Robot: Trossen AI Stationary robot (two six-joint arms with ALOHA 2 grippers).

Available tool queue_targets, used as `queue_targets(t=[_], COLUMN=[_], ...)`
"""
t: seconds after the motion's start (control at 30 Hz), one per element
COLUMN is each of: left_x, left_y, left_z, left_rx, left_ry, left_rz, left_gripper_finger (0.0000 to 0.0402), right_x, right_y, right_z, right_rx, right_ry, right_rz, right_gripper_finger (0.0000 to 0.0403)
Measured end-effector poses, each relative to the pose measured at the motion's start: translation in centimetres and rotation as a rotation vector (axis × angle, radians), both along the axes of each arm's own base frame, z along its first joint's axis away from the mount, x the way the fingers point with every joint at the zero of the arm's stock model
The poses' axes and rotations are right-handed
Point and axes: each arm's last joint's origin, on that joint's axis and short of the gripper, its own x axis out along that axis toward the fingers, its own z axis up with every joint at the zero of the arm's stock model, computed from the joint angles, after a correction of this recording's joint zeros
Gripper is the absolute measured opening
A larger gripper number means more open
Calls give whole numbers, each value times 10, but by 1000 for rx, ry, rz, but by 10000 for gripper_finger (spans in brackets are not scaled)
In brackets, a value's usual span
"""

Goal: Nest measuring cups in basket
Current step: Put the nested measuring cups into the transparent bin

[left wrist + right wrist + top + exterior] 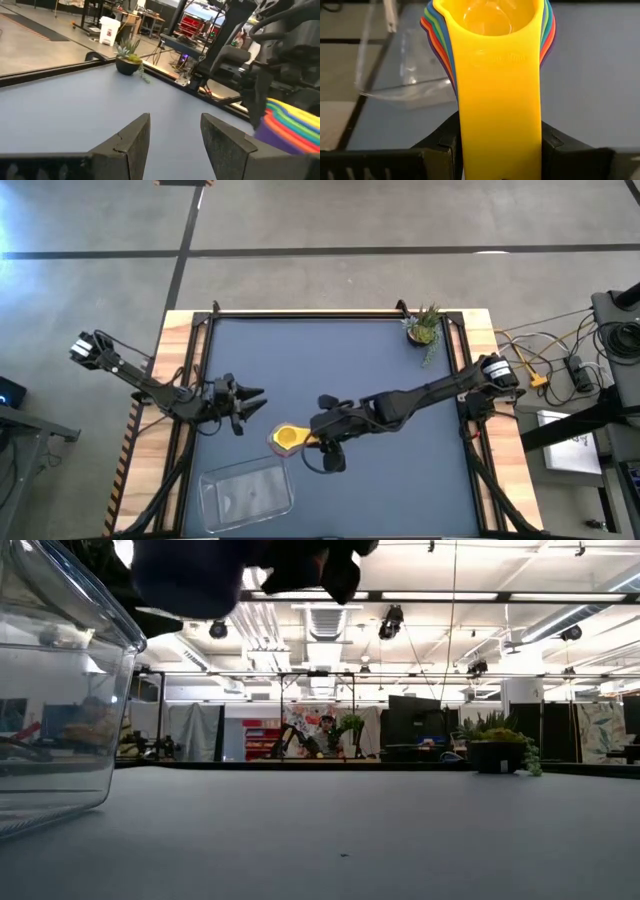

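Note:
The measuring cups sit nested in one stack, yellow on top (pixel 287 438), with rainbow-coloured rims showing below it (pixel 490 20) (pixel 292 125). My right gripper (pixel 312 438) (pixel 500 150) reaches in from the table's right and is shut on the stack, just above and to the right of the clear basket (pixel 245 492) (pixel 395 75). The basket rests flat on the table near its near edge (pixel 50 690). My left gripper (pixel 250 395) (pixel 175 135) hovers open, left of the stack, touching nothing. My right gripper pinches the stacked handles (pixel 500 125) between its two fingers (pixel 445 142), one on each side edge, with the yellow handle on top. The fingers slant down from the table's right, lying along the handles. The bowls point away toward the basket, and the stack is lifted clear of the table.
A small potted plant (pixel 425 328) (pixel 127 60) (pixel 500 752) stands at the far right corner. A raised dark rail (pixel 300 313) frames the blue-grey table top. Cables and gear lie beyond the right edge (pixel 560 370).

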Motion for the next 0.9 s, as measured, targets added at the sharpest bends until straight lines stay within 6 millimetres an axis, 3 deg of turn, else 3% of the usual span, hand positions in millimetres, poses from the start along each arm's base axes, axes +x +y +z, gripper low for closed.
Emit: queue_targets(t=[0.5,0.67,0.9], left_x=[-7,-9,-11], left_y=[6,8,10], left_z=[10,10,11], left_rx=[33,32,29], left_ry=[-42,-36,-38], left_rz=[9,21,23], left_gripper_finger=[159,159,159], right_x=[12,30,60], right_y=[13,22,35], right_z=[11,6,15], right_rx=[108,122,96], right_ry=[-184,-179,-214], right_rz=[85,134,196], right_gripper_finger=[129,128,128])
